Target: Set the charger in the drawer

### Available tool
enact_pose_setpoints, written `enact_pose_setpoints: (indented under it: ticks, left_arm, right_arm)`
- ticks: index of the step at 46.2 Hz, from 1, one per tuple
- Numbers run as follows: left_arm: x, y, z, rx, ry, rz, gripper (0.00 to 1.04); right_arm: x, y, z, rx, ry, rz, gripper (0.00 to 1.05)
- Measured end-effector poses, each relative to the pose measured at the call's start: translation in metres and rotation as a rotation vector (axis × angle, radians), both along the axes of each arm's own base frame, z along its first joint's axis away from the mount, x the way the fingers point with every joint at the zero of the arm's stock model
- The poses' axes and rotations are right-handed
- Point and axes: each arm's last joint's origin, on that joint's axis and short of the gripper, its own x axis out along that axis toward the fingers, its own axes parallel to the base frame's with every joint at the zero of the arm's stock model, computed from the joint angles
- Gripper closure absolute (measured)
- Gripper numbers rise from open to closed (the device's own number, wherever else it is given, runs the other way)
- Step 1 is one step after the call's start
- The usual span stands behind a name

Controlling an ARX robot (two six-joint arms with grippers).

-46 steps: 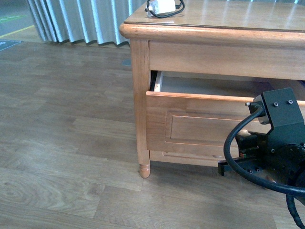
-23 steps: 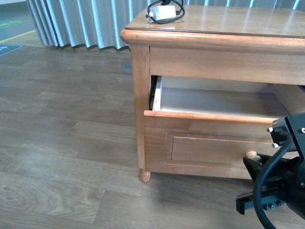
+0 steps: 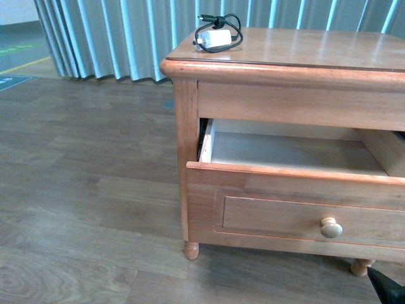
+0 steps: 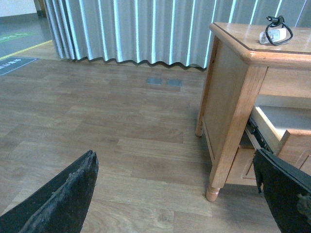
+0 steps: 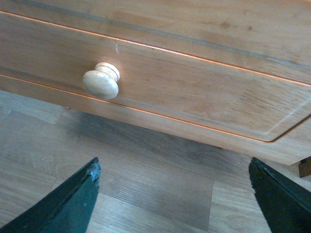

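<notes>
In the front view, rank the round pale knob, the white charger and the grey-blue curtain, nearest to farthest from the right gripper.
1. The round pale wooden knob, on the open light-brown drawer front, just above the right gripper.
2. The white charger block with coiled black cable, on the cabinet top, far left corner.
3. The grey-blue pleated curtain, behind the cabinet.

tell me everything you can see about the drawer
The drawer is light-brown wood, with a recessed rectangular panel on its front and one small round pale knob. It stands pulled well out of the cabinet, level, just under the top. Its inside is pale and nothing shows in the part in view; its right end is cut off by the frame. Nothing touches the knob: the right gripper is open and clear of it.
</notes>
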Motion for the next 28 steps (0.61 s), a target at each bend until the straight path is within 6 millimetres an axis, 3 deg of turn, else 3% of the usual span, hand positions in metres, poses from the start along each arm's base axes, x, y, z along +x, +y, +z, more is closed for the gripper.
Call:
enact_pose_setpoints:
  ticks: [2,4,11,18,28]
  left_arm:
    - [0.0,0.0,0.0,0.0,0.0,-0.001,0.06]
    - [0.0,0.0,0.0,0.0,0.0,-0.002,0.06]
    - [0.0,0.0,0.0,0.0,0.0,-0.001,0.06]
    - [0.0,0.0,0.0,0.0,0.0,-0.001,0.06]
    - [0.0,0.0,0.0,0.0,0.0,-0.001,0.06]
  right_arm:
    - [-0.002,-0.004,0.007,0.005,-0.005,-0.005,0.07]
    - [-0.003,-0.008,0.015,0.011,-0.017,-0.017,0.07]
    - [-0.002,-0.028,0.071,0.045,-0.134,-0.056,0.08]
    - [-0.02,-0.047,0.117,0.071,-0.247,-0.082,0.08]
    - [-0.045,-0.066,0.133,0.105,-0.275,-0.104,0.08]
